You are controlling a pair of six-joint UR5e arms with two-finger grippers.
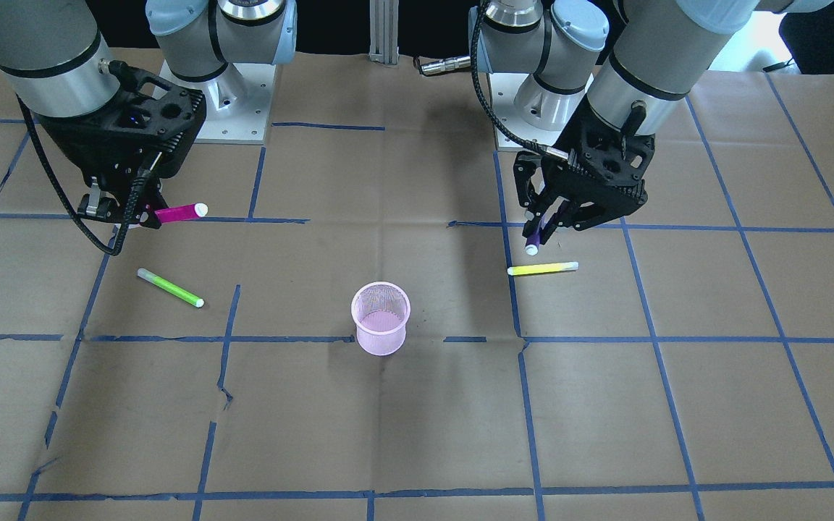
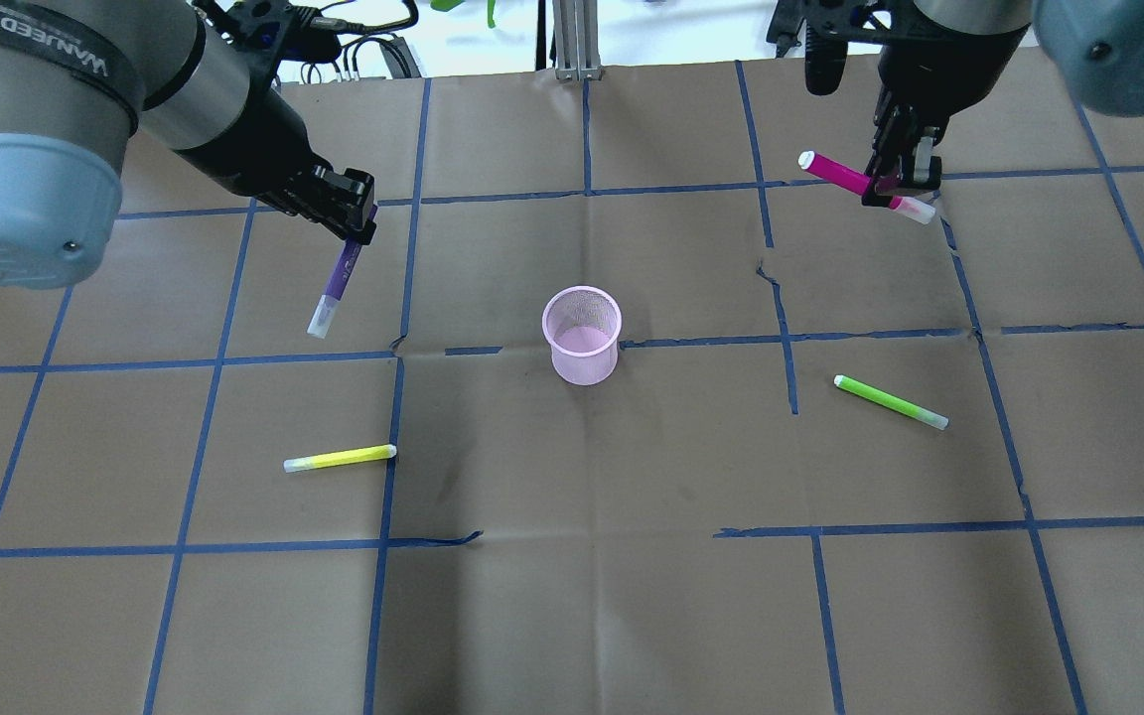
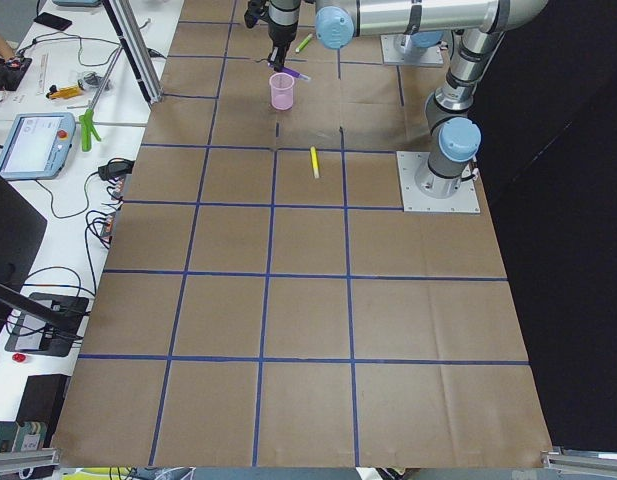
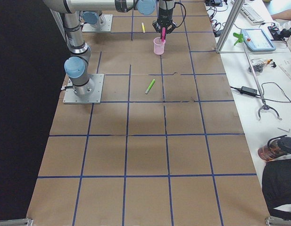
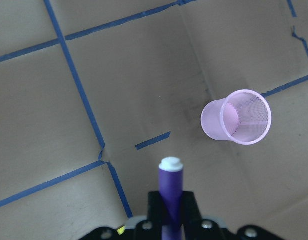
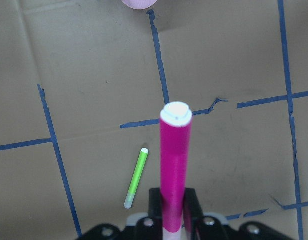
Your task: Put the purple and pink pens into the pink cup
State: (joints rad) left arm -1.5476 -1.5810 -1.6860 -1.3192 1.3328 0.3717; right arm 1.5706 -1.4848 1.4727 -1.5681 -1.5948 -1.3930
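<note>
L gripper (image 2: 357, 230) is clamped on the purple pen (image 2: 334, 286) and R gripper (image 2: 892, 187) is clamped on the pink pen (image 2: 840, 172), both pens held up off the bench (image 2: 572, 596). Pink cup (image 2: 582, 333) stands upright mid-bench between them, well apart from each, no pen in it yet. Best approach imo: one arm at a time over the cup mouth, tip pen near vertical, lower inside the rim before letting go, since the light mesh cup prob tips if nudged.

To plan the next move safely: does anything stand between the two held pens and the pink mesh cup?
Nothing visible does. The purple pen is in the left gripper, the pink pen in the right gripper, both apart from the pink mesh cup; the yellow pen and the green pen lie off those paths.
</note>
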